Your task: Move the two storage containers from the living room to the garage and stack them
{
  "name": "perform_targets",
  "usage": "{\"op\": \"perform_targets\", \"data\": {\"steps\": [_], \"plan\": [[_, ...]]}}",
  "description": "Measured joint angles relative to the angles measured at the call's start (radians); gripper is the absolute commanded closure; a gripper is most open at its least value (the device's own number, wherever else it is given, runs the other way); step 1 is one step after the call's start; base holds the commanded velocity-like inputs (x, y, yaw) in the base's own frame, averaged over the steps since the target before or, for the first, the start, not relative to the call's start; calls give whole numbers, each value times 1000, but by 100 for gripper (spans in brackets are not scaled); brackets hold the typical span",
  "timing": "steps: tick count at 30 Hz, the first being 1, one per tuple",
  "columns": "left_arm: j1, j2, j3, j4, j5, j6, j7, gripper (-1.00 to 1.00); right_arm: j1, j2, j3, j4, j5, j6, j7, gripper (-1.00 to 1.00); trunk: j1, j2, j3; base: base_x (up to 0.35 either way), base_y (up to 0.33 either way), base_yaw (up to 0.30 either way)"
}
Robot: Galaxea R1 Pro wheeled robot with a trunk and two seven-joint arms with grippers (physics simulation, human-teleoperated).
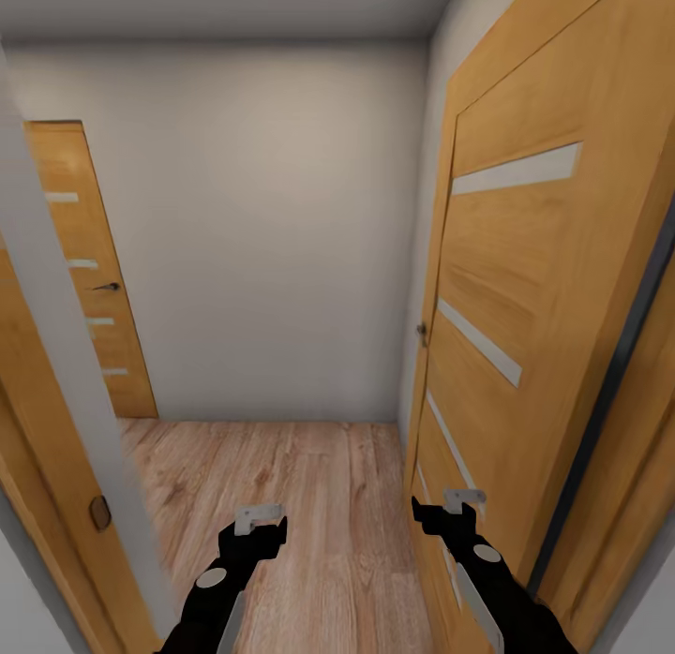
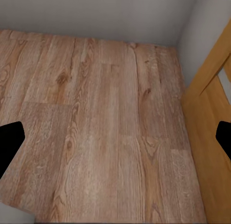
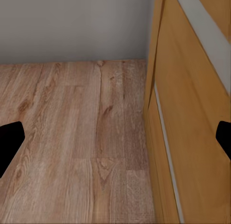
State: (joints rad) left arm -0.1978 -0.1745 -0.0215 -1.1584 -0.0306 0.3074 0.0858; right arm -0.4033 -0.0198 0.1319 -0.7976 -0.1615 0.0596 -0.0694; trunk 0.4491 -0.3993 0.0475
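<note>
both grippers — left (image 1: pixel 260 523), right (image 1: pixel 448 506) — spread apart, empty, over wood floor (image 1: pixel 319 485) between white doorframe edge (image 1: pixel 66 354) and open door (image 1: pixel 525 335)

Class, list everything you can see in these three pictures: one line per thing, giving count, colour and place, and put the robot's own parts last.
wooden doors: two, orange-brown with pale horizontal strips; one large, close on the right, one farther back on the left.
door frame: one, orange-brown wood with a grey-white edge, close at the left.
walls: white-grey, plain; the back wall faces the camera.
wood-plank floor: one, light brown, running from the robot to the back wall.
left gripper: one, black with pale parts, low in the head view, over the floor; open, holding nothing.
right gripper: one, black with pale parts, low and close beside the right door; open, holding nothing.
</note>
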Motion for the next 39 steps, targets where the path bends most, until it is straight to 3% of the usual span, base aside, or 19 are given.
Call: {"op": "perform_targets", "data": {"steps": [6, 19, 30, 39], "plan": [[0, 0, 0, 0, 0, -1, 0, -100, 0, 0, 0, 0, 0, 0, 0, -100, 0, 0, 0, 256, -134, 0], [0, 0, 1, 0, 0, -4, 0, -100, 0, 0, 0, 0, 0, 0, 0, -100, 1, 0, 0, 19, -10, 0], [0, 0, 2, -1, 0, -4, 0, -100, 0, 0, 0, 1, 0, 0, 0, -100, 1, 0, 0, 0, 0, 244], [0, 0, 1, 0, 0, -3, 0, -100, 0, 0, 0, 0, 0, 0, 0, -100, 0, 0, 0, 9, 0, 39]]}}
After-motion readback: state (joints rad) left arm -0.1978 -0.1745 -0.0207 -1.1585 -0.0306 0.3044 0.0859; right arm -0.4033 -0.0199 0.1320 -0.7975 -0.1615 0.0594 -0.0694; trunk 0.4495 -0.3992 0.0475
